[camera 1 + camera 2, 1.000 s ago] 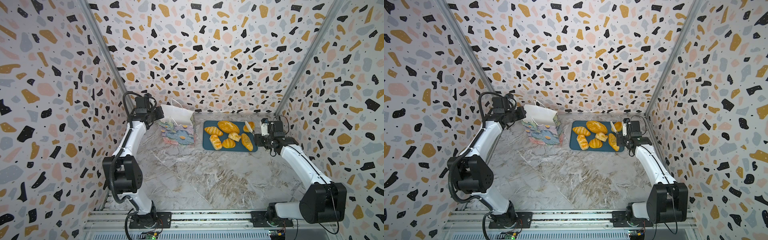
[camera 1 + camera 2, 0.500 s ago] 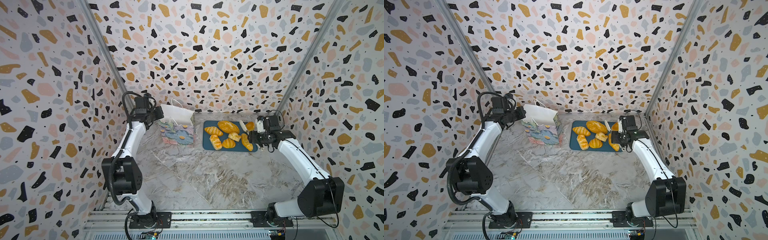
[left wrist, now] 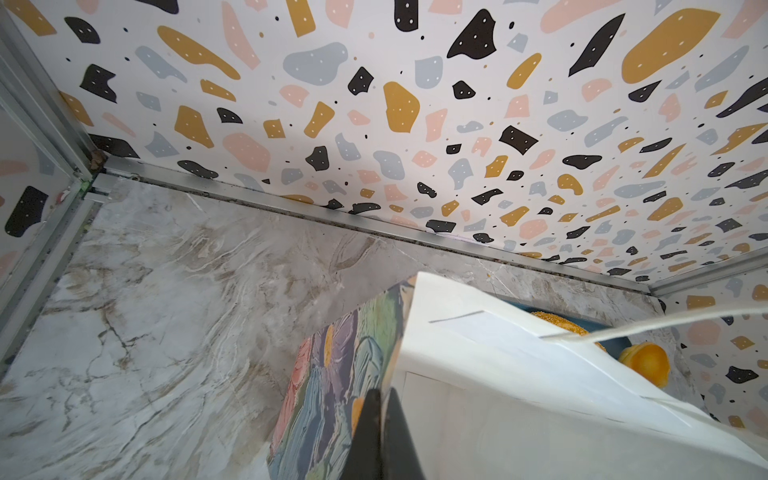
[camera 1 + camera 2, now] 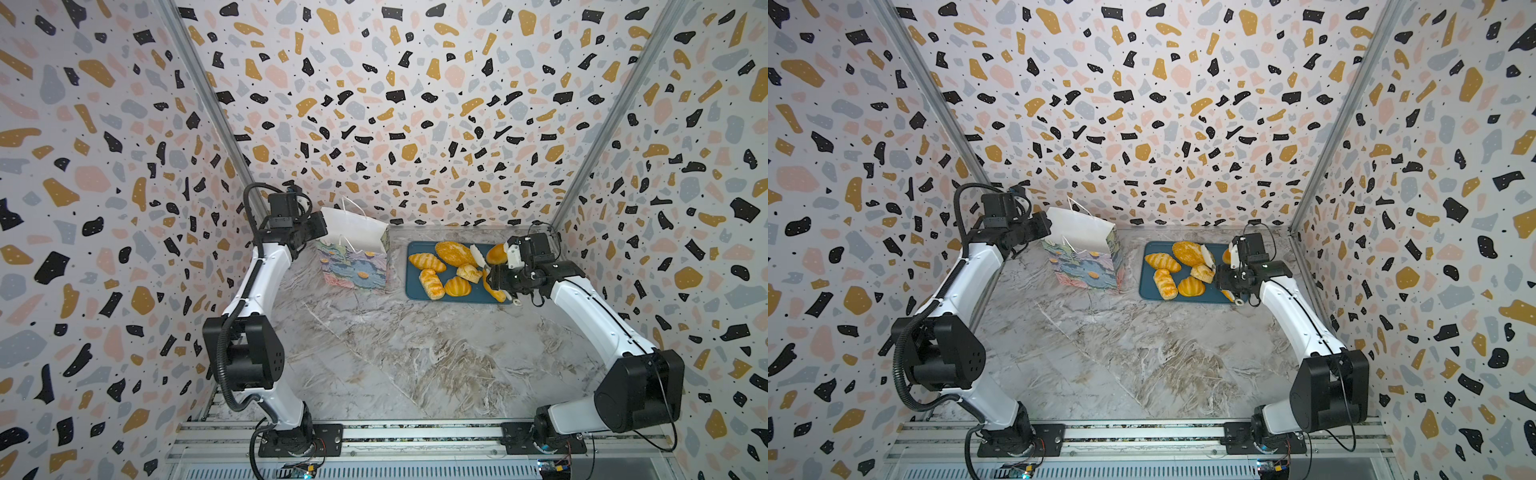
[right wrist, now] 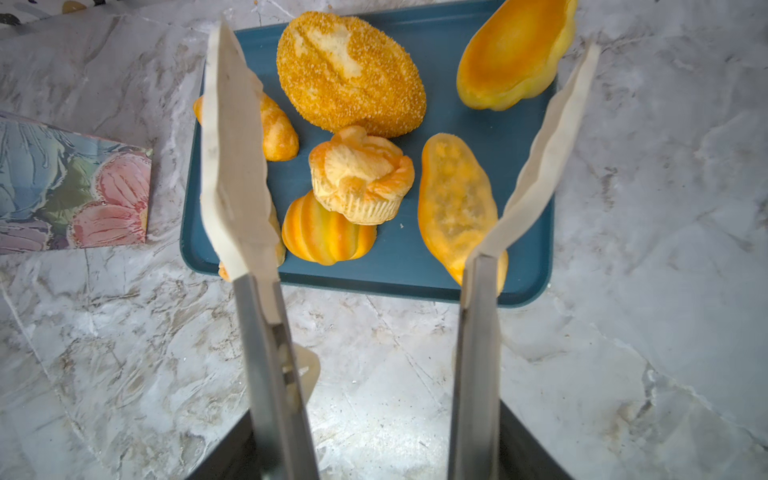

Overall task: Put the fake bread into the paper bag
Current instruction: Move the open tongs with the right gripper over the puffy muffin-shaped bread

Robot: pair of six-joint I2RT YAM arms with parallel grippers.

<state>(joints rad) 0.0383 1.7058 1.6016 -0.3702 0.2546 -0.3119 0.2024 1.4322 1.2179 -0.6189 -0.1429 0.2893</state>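
Several fake breads lie on a dark-teal tray (image 4: 412, 293): a speckled loaf (image 5: 351, 75), a croissant (image 4: 427, 262), a frilled pastry (image 5: 361, 174), a striped bun (image 5: 328, 232), a long roll (image 5: 455, 199) and a smooth bun (image 5: 515, 54). My right gripper (image 5: 407, 37) hangs open above the tray's right side, its long white fingers (image 5: 232, 166) wide apart and empty. The flowered paper bag (image 4: 353, 266) stands upright left of the tray, mouth open. My left gripper (image 3: 380, 415) is shut on the bag's left rim.
The patterned back wall (image 4: 415, 145) and its metal rail run close behind the bag and tray. The right side wall (image 4: 665, 208) stands near the tray's right edge. Marble tabletop (image 4: 395, 353) stretches toward the front rail.
My right gripper has swung left from beside the tray to over its right side. The left gripper still pinches the bag, and the bag has not moved.
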